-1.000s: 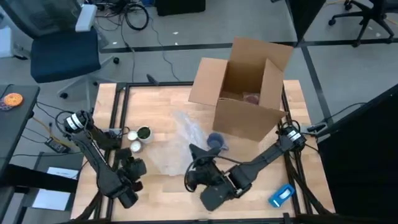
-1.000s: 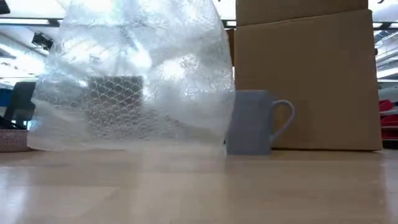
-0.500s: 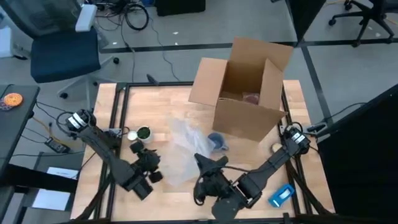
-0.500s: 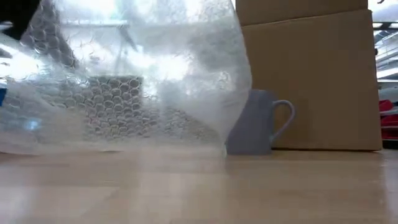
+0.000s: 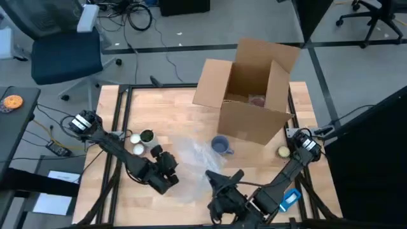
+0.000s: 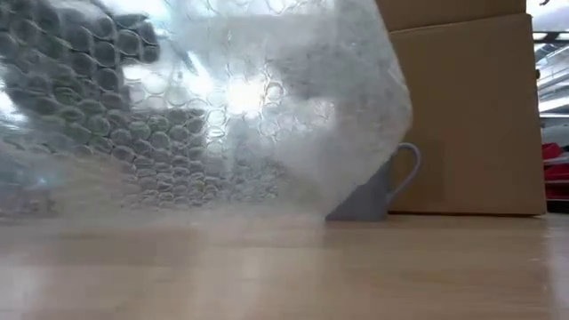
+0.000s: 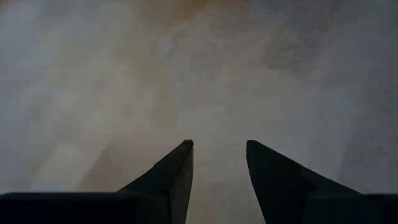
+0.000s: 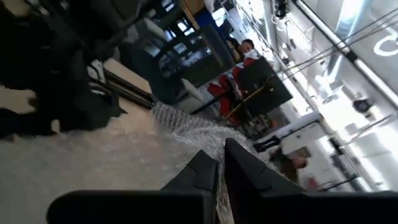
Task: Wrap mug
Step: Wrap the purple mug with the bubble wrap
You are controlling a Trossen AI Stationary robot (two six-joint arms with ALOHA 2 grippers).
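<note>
Office-like lab: office chair, floor cables, framed wooden bench, ceiling strip lights.

no readable text, labels, brands or numbers anywhere

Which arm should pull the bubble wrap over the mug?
Probably the right: its hand already pinches the wrap near the mug. The left hand is open over the wrap.

Mug mostly hidden behind bubble wrap (low view), left wrist view blurred, perhaps wrap
</note>
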